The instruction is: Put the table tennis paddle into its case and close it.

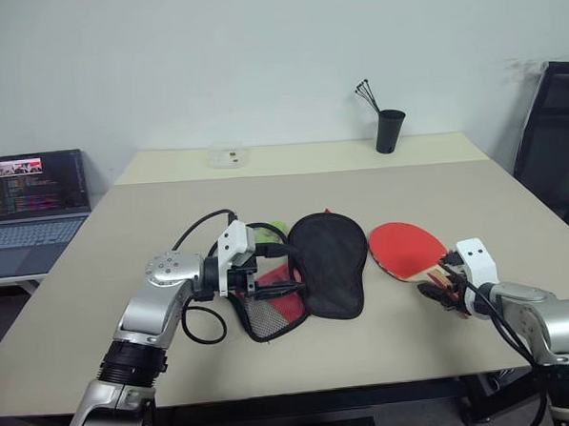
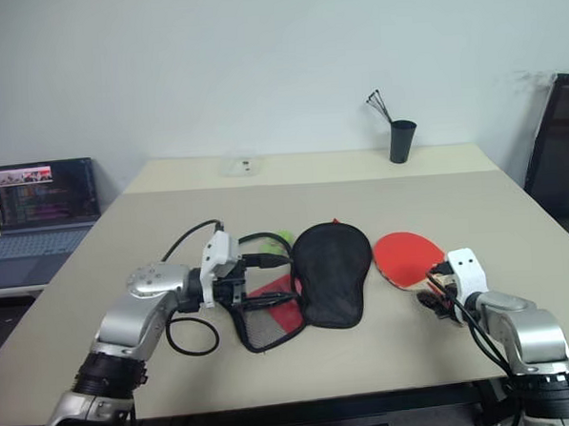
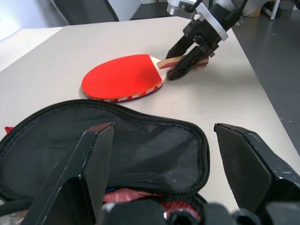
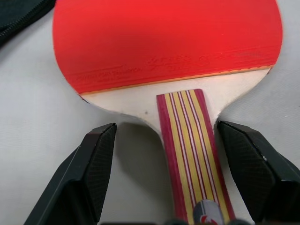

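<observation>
Paddle: the table tennis paddle (image 1: 407,248) lies flat on the table (image 1: 124,240), right of the case (image 1: 330,263).
Right gripper (image 4: 164,180): spread wide, straddling the handle, gripping nothing.
Left gripper (image 1: 259,276): wide apart at the case's open edge.

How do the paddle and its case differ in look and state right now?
The table tennis paddle is a flat bat with a plain red face and a striped wooden handle; the case is soft and mostly black. The paddle lies whole; the case lies unzipped, red lining showing. Both rest on the table.
</observation>
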`<action>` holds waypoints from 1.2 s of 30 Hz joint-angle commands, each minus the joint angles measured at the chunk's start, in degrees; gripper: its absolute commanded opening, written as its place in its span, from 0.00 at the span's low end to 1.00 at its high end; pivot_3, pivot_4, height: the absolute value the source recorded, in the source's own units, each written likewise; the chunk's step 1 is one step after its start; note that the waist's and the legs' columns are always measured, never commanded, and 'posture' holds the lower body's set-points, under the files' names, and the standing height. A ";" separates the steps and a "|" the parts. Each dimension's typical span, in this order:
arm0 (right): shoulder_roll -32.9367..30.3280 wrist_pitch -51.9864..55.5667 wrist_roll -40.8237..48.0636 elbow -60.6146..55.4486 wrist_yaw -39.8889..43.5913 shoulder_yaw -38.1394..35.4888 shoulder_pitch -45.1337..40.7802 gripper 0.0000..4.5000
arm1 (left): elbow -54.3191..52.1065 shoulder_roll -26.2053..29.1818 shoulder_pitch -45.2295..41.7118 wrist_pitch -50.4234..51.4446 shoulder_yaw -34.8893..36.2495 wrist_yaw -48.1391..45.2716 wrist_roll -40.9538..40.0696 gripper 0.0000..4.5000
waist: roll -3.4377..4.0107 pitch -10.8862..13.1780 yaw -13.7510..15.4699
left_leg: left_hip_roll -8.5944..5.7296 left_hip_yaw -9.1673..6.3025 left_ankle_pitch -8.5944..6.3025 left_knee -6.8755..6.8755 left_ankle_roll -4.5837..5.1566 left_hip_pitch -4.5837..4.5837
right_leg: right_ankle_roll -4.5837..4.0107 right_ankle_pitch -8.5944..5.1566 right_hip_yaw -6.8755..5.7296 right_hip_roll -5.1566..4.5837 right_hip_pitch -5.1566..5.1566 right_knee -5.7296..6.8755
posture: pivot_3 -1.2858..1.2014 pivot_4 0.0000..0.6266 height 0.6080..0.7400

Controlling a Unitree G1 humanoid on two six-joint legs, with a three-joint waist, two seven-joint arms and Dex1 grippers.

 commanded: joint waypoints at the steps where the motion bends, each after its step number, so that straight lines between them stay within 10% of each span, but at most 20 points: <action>1: -0.10 -0.98 -1.14 0.80 -1.89 0.43 -0.76 0.69 | -2.22 0.68 0.27 -0.73 1.34 0.42 -0.34 0.83 | 0.00 0.00 -0.01 | 0.00 0.00 0.00 0.00 0.00 0.00 | 0.00 0.00 0.01 0.00 0.00 0.01 | 0.52 0.24 1.00; 7: 2.39 1.16 -1.59 -0.15 -6.92 -1.86 -0.78 0.25 | -2.94 0.95 1.46 -0.79 2.51 2.01 -0.61 0.83 | -0.01 -0.01 -0.02 | 0.01 0.00 0.00 0.00 0.00 0.02 | 0.00 0.00 0.01 0.00 0.01 0.01 | 0.52 0.24 1.00; 22: 15.28 22.39 3.72 -22.57 -16.32 -5.96 -13.01 0.24 | -7.72 5.55 8.24 2.44 7.83 2.88 -4.26 0.83 | 0.10 0.06 -0.24 | 0.13 -0.05 0.00 -0.05 0.00 -0.18 | -0.01 0.00 0.01 0.08 -0.27 0.08 | 0.52 0.24 1.00; 36: 37.01 12.72 -0.55 -9.91 -26.77 2.52 -14.12 0.24 | -6.82 10.84 8.46 2.31 9.84 2.48 -3.64 0.83 | 0.14 0.08 0.04 | 0.11 -0.12 0.00 -0.02 0.00 -0.42 | -0.03 -0.01 -0.10 -0.25 -0.34 -0.02 | 0.52 0.24 1.00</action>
